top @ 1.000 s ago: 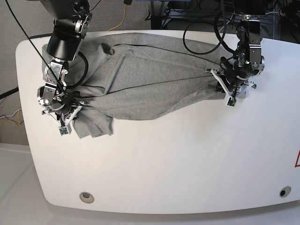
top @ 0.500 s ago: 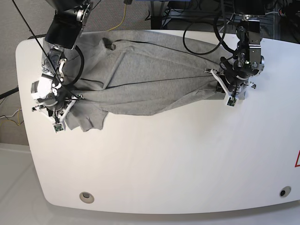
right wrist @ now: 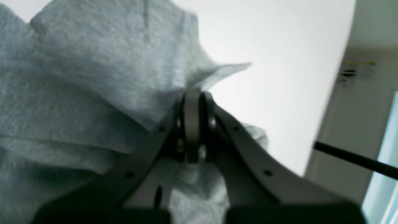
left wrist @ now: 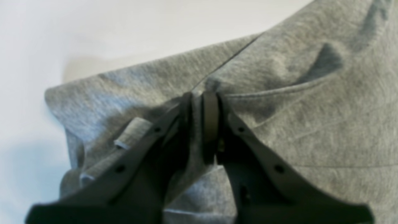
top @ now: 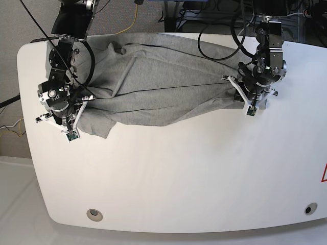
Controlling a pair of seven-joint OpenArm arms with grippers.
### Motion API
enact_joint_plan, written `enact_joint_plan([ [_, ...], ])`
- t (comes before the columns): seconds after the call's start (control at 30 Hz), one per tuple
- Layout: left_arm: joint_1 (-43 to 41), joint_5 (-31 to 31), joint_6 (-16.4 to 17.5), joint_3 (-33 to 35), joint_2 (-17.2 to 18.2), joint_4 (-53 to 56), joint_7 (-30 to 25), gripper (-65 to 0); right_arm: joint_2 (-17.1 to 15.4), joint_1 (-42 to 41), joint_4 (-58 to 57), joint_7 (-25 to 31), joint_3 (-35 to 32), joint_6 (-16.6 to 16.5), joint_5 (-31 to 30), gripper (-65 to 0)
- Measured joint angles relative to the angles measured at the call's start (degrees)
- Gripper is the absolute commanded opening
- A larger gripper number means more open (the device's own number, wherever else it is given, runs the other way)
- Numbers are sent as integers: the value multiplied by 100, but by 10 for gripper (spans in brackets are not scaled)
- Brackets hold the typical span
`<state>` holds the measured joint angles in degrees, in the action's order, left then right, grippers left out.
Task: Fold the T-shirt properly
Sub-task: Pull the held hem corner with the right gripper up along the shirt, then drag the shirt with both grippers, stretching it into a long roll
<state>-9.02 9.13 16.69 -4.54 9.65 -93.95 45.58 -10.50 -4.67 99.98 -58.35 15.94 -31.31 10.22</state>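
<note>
The grey T-shirt (top: 163, 84) lies stretched across the back of the white table (top: 173, 178), plain side up, with long creases running between my two grippers. On the right of the base view my left gripper (top: 238, 92) is shut on one end of the T-shirt; the left wrist view shows a fold of the T-shirt (left wrist: 295, 102) pinched in that gripper (left wrist: 200, 102). On the left of the base view my right gripper (top: 80, 105) is shut on the other end. In the right wrist view that gripper (right wrist: 194, 99) clamps a bunched edge of the T-shirt (right wrist: 93, 77).
Black cables (top: 219, 48) loop over the table's back edge by the left arm. Two round holes (top: 93, 214) sit near the front edge, and a red triangle sticker (top: 324, 174) is at the right edge. Floor and a yellow cable (top: 134, 20) lie beyond the back.
My right gripper has moved up with its end of the T-shirt; the loose flap still hangs toward the front. The left arm has stayed put.
</note>
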Motion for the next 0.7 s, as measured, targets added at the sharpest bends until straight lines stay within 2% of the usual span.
enact_joint_plan([
  [0.13,11,17,2,0,-31,35,-13,-618,-22,138,422,-203,-101,2,2,-650],
  [0.7,48,173,31,-4,-20,433,-581,-618,-11,1016,988,-201,-105,-2,-9,-650],
])
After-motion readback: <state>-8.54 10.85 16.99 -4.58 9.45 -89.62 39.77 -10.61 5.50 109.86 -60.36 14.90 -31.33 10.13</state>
